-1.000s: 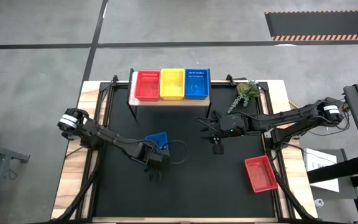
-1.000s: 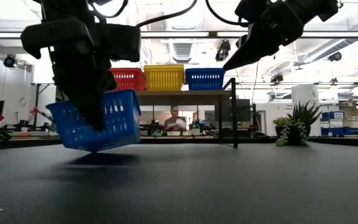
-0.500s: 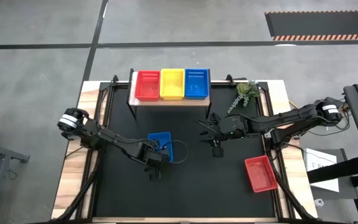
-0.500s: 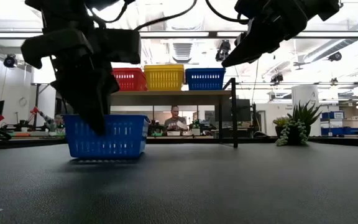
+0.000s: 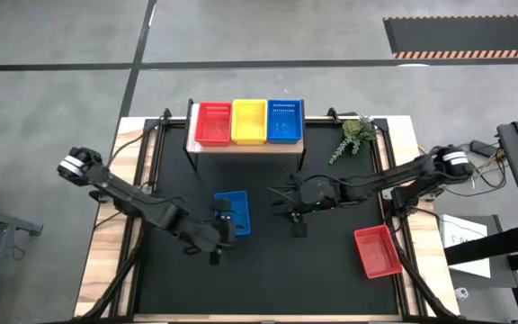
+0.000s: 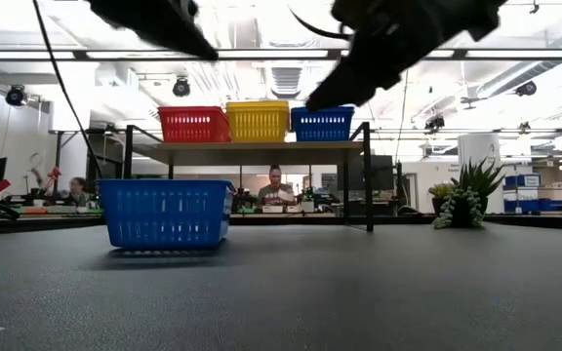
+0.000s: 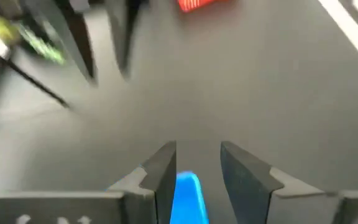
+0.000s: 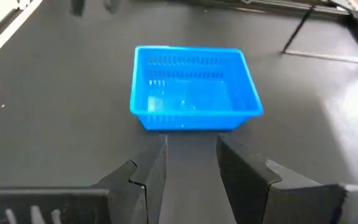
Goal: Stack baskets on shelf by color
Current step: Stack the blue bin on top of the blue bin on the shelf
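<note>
The blue basket (image 5: 233, 212) now sits flat on the black table (image 5: 331, 270), left of centre and in front of the shelf (image 5: 246, 144), let go by the left gripper (image 5: 220, 236), which has pulled back just beside its near-left edge with fingers spread and empty. The right gripper (image 5: 281, 203) has moved left toward the basket, hovering near its right side with fingers apart, holding nothing. A red basket (image 5: 377, 251) lies unmoved at the table's right front.

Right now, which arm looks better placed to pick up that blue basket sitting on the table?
The right. Its open gripper faces the blue basket squarely, while the left gripper sits beside it, just off its edge.
</note>
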Robot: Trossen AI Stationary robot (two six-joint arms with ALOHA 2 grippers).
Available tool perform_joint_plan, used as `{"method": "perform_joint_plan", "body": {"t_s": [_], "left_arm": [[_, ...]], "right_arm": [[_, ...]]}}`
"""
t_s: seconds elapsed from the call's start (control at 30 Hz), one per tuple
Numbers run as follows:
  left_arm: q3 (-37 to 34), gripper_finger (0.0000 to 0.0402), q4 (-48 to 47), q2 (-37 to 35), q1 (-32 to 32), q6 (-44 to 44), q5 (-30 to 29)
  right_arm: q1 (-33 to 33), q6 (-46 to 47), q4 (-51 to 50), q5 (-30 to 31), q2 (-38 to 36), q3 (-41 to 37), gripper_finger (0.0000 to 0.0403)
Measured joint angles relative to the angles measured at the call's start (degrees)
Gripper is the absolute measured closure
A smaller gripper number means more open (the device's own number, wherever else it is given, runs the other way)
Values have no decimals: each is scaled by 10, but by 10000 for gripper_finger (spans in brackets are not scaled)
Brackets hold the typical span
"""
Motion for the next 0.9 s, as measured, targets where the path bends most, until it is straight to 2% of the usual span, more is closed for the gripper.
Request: {"method": "perform_joint_plan", "body": {"t_s": [0.2,0.37,0.63,0.9], "left_arm": [[-86,292,150,-77,-8,109,-23],[-150,292,227,-149,-8,138,-23],[-209,292,261,-233,-9,137,-23],[-223,292,265,-259,-9,123,-22]], "right_arm": [[8,-34,-10,0,83,82,270],[22,-61,-12,0,150,151,270],[38,-67,-29,0,241,246,270],[42,-63,-26,0,307,303,270]]}}
